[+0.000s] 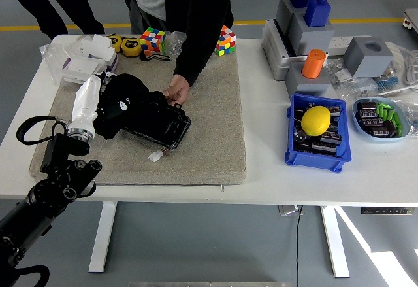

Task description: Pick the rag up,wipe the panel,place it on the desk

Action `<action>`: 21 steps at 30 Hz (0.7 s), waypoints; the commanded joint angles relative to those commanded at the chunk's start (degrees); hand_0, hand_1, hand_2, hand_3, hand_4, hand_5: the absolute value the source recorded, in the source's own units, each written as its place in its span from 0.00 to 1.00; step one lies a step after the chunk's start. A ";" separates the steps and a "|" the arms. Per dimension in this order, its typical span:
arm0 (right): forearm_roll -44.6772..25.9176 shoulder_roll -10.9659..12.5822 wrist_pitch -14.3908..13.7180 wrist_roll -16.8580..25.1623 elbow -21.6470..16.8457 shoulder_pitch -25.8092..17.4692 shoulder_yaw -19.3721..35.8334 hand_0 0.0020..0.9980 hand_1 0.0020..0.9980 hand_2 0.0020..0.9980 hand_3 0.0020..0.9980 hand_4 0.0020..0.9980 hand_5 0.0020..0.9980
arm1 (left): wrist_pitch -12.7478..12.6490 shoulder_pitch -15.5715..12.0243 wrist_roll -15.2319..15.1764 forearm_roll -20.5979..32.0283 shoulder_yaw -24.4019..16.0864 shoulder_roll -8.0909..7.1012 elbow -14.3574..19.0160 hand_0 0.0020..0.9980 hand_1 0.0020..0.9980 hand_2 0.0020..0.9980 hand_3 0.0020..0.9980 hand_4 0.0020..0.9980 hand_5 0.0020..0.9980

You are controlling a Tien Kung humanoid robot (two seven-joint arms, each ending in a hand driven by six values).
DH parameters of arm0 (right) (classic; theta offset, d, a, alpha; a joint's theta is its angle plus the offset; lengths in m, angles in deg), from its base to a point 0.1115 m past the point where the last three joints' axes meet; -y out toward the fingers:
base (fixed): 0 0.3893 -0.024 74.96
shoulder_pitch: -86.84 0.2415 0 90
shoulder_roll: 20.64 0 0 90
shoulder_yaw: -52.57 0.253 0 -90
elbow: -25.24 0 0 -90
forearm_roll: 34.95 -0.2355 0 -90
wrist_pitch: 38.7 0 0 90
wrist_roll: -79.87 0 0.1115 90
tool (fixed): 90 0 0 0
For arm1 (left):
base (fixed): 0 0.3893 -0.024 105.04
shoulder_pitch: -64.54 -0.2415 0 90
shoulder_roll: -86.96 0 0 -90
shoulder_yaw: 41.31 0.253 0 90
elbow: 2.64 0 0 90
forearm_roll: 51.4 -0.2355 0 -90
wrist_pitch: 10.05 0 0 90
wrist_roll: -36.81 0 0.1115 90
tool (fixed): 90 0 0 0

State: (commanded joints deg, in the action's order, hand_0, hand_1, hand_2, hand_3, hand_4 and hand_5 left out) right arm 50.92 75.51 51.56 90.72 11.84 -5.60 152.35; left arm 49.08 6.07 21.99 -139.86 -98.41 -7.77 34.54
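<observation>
Left hand (112, 107) reaching in from the lower left on a black arm with a white forearm section, fingers clamped on a black rag (124, 97) and pressing it onto the left end of a glossy black panel (160, 125). Panel lying flat on a grey felt mat (209, 136) that covers the left half of the white worktop (268, 163), tilted so its right end sits nearer the front edge. Rag bunched over the panel's upper left part, hiding only the hand's fingertips (individual fingers not separable against the dark cloth). Person's hand (176, 91) coming down from the far side in a dark sleeve, touching the panel's far edge near its right corner. Small white connector (155, 156) on the mat just beside the panel's near edge. Two colourful puzzle cubes (153, 40) at the mat's far edge, one on either side of the person, with yellow tape rolls (130, 45) and white packets (88, 55) at the far left corner. Well apart on the right: blue bin (313, 153) holding a yellow lemon-like object (315, 120), grey blocks (369, 55) topped with blue pieces, an orange cylinder (313, 63), and a light blue dish (382, 120) of small parts. Right arm out of view.
</observation>
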 joint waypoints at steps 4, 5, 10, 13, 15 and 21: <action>0.03 0.01 0.00 0.02 -0.02 -0.01 0.06 0.53 0.56 0.49 0.52 0.89 0.36 | -0.01 -0.67 0.30 1.68 4.74 -1.04 3.91 0.23 0.23 0.27 0.57 0.60 0.00; 0.04 0.01 0.01 0.02 -0.02 0.00 0.07 0.53 0.56 0.49 0.52 0.89 0.36 | -0.01 -0.82 0.38 1.95 5.70 -1.23 4.76 0.23 0.23 0.27 0.57 0.60 0.00; -0.02 0.02 0.05 0.03 -0.07 0.01 -0.06 0.53 0.56 0.49 0.52 0.89 0.36 | 0.29 -1.57 1.12 3.33 11.02 -2.31 9.60 0.23 0.23 0.27 0.57 0.60 0.00; 0.03 0.04 0.05 0.03 -0.06 -0.05 -0.03 0.53 0.56 0.49 0.52 0.89 0.36 | 0.50 -1.80 1.64 3.99 14.12 -2.73 12.31 0.23 0.23 0.27 0.57 0.60 0.00; 0.03 0.05 0.06 0.03 -0.06 -0.07 -0.05 0.53 0.56 0.49 0.52 0.89 0.36 | 0.61 -1.87 1.86 4.07 15.40 -2.84 13.35 0.23 0.22 0.27 0.57 0.60 0.00; 0.05 0.02 0.10 0.00 -0.05 0.02 -0.03 0.53 0.56 0.49 0.52 0.89 0.36 | 1.33 -1.59 2.61 4.81 19.40 -3.19 15.35 0.23 0.22 0.27 0.57 0.60 0.00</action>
State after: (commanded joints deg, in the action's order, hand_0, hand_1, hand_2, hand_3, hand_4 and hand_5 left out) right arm 50.98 75.53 51.66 90.72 11.79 -5.58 152.32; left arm 50.41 4.47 24.59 -135.05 -79.01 -10.96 49.89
